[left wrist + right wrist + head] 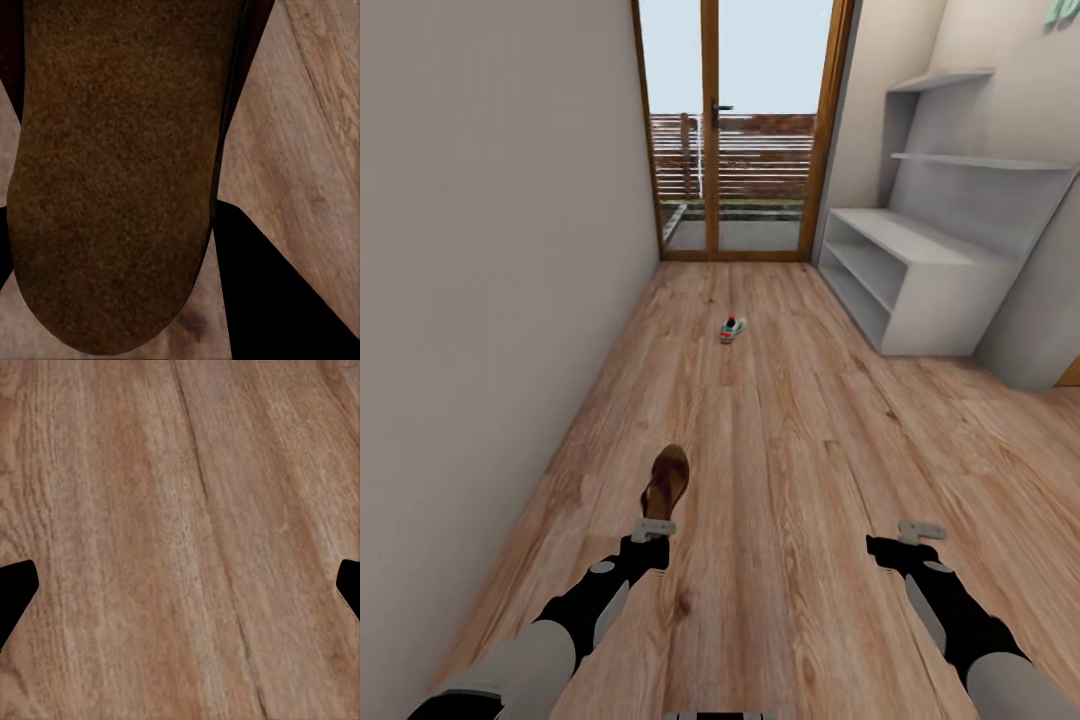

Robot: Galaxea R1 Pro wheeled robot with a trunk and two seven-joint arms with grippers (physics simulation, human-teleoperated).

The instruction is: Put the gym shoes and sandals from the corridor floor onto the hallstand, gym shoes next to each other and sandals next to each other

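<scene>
Here we see the left gripper (653,527) clamped on a brown sandal (667,480), held above the corridor floor (790,450). Right gripper (920,531) holds nothing, fingers wide apart. One gym shoe (732,328) lies far ahead, mid-corridor. The hallstand (920,270) stands at far right.

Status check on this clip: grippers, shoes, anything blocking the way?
Left gripper shut on a sandal. Right gripper open, over bare floor. One gym shoe on the floor ahead. Hallstand right, path clear.
</scene>
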